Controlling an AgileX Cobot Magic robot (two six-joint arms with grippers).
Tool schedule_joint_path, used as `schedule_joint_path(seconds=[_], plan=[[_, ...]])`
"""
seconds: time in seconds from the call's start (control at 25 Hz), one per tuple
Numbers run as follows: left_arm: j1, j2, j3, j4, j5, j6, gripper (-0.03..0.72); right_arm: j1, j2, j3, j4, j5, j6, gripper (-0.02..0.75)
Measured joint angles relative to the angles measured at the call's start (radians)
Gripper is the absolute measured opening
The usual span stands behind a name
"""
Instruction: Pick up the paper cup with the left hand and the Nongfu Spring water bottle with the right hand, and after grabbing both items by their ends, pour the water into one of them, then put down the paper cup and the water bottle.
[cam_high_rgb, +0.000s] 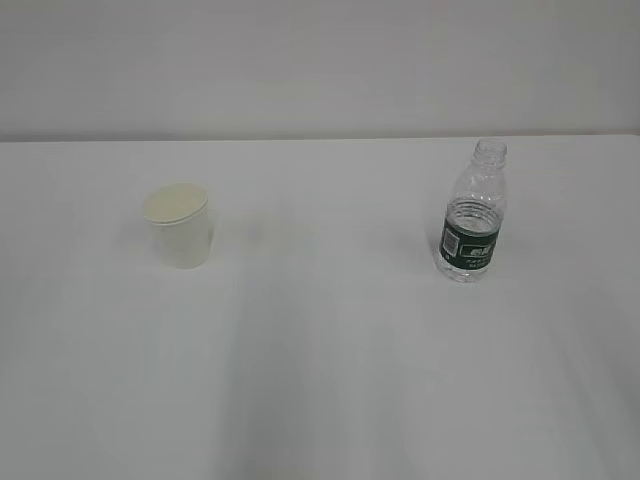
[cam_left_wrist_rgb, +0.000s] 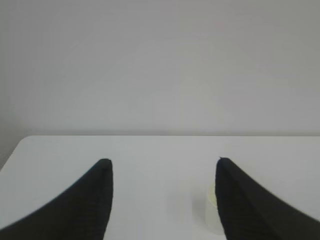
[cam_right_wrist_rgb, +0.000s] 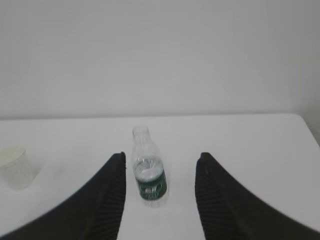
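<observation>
White tabletop (cam_high_rgb: 320, 380) bears the small white paper cup (cam_high_rgb: 180, 226) at left and the clear ribbed green-labelled water bottle (cam_high_rgb: 473, 218) upright at right, well apart, so each spread, empty gripper, left (cam_left_wrist_rgb: 162, 162) and right (cam_right_wrist_rgb: 160, 156), is best advanced squarely, the cup apparently off-centre behind one left jaw.

I work in what looks like a bare test room or lab bench setup, not a lived-in home. A plain white table (cam_high_rgb: 320, 380) fills my view, and behind it stands a blank pale wall (cam_high_rgb: 320, 60) with no shelves, pictures or windows. The only things set out are a paper cup (cam_high_rgb: 180, 225) and a water bottle (cam_high_rgb: 472, 215), standing well apart, like props laid for a trial.
</observation>
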Motion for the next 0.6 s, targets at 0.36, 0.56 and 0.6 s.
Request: schedule_joint_path(seconds=[0.36,0.56,0.6], plan=[[-0.01,0.236,0.007,-0.098,-0.227,0.002,0.461,0.0,0.236,-0.008,0.003,-0.334,-0.01,0.347],[-0.073,0.287,0.078,-0.068,-0.431,0.002,0.461,0.0,0.381,-0.008,0.001,-0.464,-0.011,0.347],[-0.092,0.297,0.091,-0.054,-0.448,0.002,0.461,0.0,0.409,-0.008,0.001,-0.485,-0.011,0.347]])
